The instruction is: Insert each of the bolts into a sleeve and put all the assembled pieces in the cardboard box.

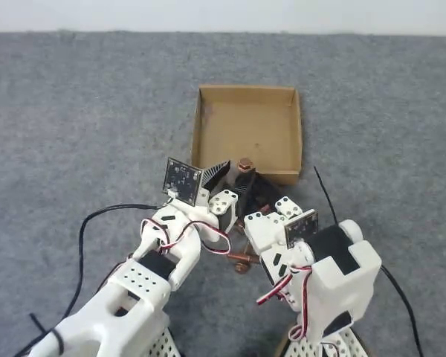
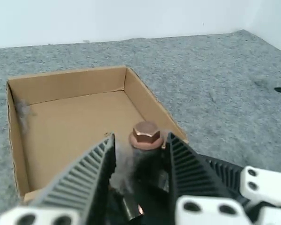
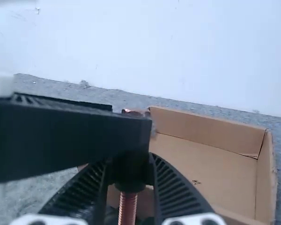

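A copper hex-head bolt stands upright in a black sleeve, its threaded shank sticking out below. My right gripper is shut on the sleeve, just in front of the cardboard box. My left gripper is open and straddles the same piece below the bolt head, with a gap on one side. In the high view both grippers meet at the box's near wall: the left gripper beside the bolt head, the right gripper under it. The box holds no pieces.
More copper bolts lie on the grey carpet between the two arm bases. A black cable loops at the left arm's side, and another cable runs past the right arm. Open carpet surrounds the box.
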